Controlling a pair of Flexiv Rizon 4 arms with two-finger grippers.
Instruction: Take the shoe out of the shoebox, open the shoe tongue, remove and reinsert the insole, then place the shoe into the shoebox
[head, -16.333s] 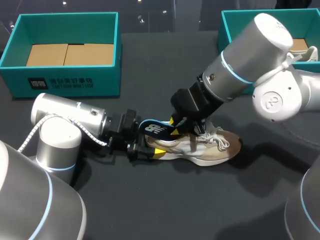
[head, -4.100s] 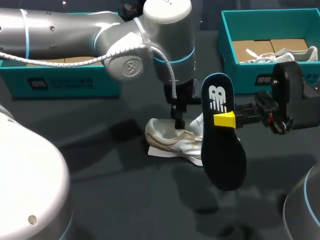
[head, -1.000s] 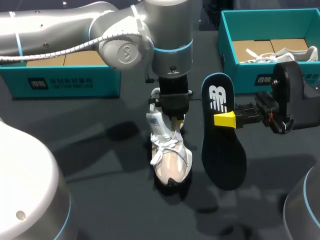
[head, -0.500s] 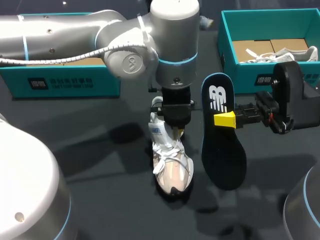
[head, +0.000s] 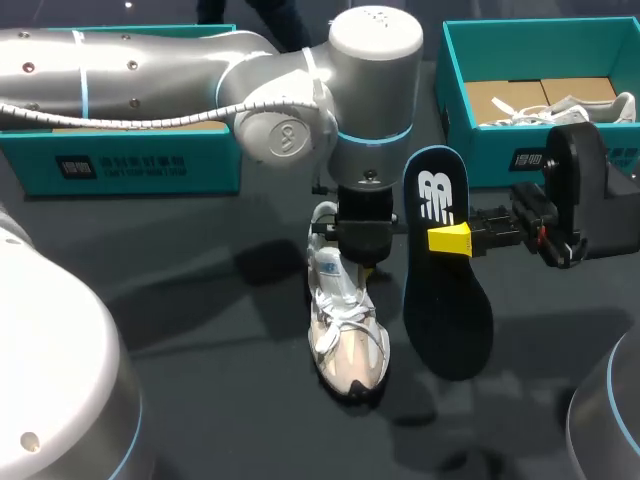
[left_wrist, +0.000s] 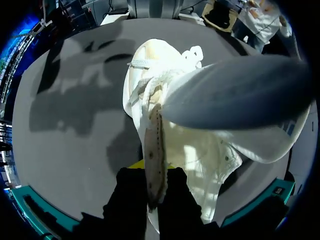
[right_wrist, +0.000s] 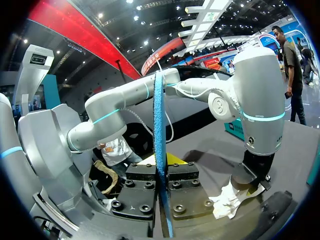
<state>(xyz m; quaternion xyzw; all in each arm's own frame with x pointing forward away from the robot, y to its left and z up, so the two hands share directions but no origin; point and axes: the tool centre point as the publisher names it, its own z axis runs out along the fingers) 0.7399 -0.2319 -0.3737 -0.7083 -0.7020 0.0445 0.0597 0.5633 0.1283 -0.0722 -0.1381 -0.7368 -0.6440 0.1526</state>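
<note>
The right gripper is pinching the insole, held upright, well above and to one side of the shoe the left gripper is clamping.

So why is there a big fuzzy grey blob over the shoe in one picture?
Left wrist view: that blob is probably the insole, too near the lens to be sharp; the shoe behind it is crisp. Head view: the insole appears sharp beside the shoe. Right wrist view: it shows edge-on, a thin strip.
</note>
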